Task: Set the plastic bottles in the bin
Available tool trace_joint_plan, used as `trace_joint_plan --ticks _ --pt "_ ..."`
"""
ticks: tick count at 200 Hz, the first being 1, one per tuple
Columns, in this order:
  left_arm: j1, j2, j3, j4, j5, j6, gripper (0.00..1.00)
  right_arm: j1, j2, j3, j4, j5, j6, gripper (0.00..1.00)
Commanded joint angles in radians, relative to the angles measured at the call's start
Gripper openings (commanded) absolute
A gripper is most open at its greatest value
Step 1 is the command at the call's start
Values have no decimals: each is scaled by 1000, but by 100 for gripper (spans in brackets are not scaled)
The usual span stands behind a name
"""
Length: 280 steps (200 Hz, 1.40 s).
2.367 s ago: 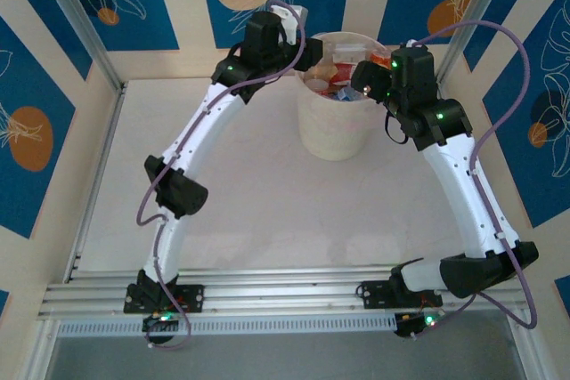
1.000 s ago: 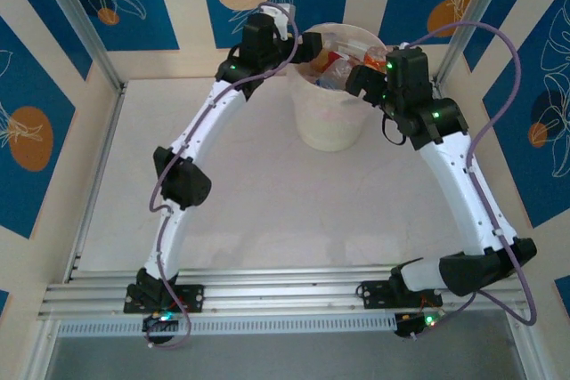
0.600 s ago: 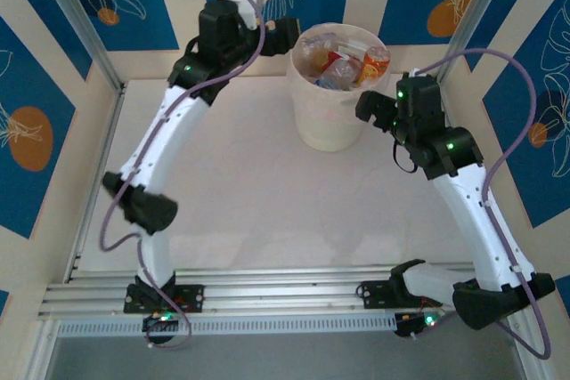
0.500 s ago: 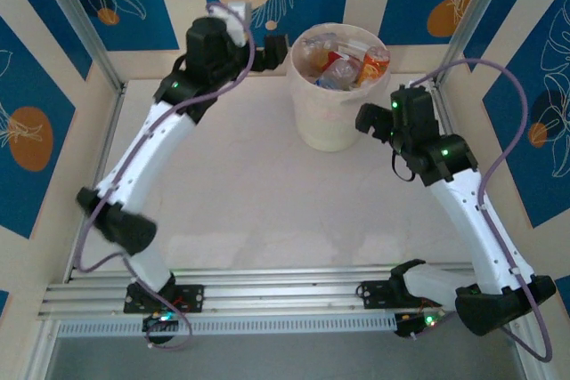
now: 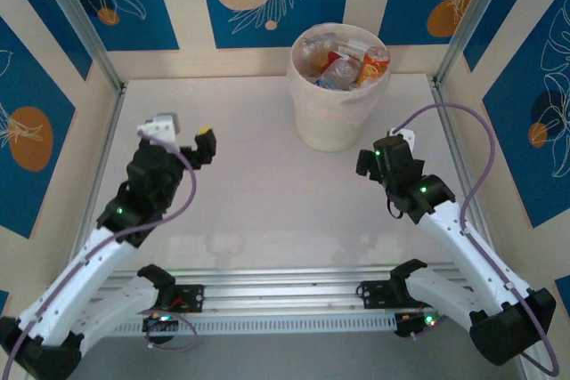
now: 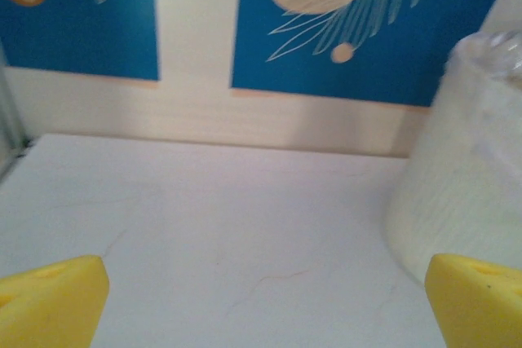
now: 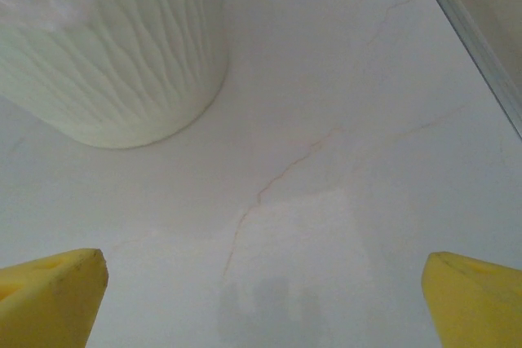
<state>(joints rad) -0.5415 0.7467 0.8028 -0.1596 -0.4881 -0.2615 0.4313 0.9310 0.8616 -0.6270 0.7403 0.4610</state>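
The left gripper (image 6: 261,295) is held high over the table (image 5: 258,193), its yellow pads (image 6: 49,299) spread to their widest with nothing between them. The bin (image 5: 334,122) stands ahead and to its right, well apart. The plastic bottles (image 5: 343,61) are heaped inside the bin up to its rim, so the task is judged complete and both arms parked clear. The right gripper (image 7: 261,299) is likewise spread wide and empty, with the bin ahead and to its left.

L gripper (image 5: 178,138) pulled back from bin (image 5: 334,126); R gripper (image 5: 383,152) too.
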Motion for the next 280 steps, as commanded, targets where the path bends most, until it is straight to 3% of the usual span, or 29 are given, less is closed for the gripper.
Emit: trace_joint_plan --ticks 1,57,110,149,201,280 --pt "-3 -98 -121 75 -142 80 99 13 -13 -79 161 74 -89 99" --pt "18 -249 -377 204 -253 250 99 9 -107 -332 543 7 -333 99" --pt "185 -233 -590 482 -91 266 99 -133 -128 -471 774 -190 -381 99" --pt "317 -88 -626 602 30 232 99 -212 -65 -521 913 -285 -396 99" --pt "426 199 -625 830 166 223 100 -292 38 -544 1029 -365 -388 99" --pt "492 572 -549 1059 262 219 99 -330 195 -524 1156 -416 -387 99"
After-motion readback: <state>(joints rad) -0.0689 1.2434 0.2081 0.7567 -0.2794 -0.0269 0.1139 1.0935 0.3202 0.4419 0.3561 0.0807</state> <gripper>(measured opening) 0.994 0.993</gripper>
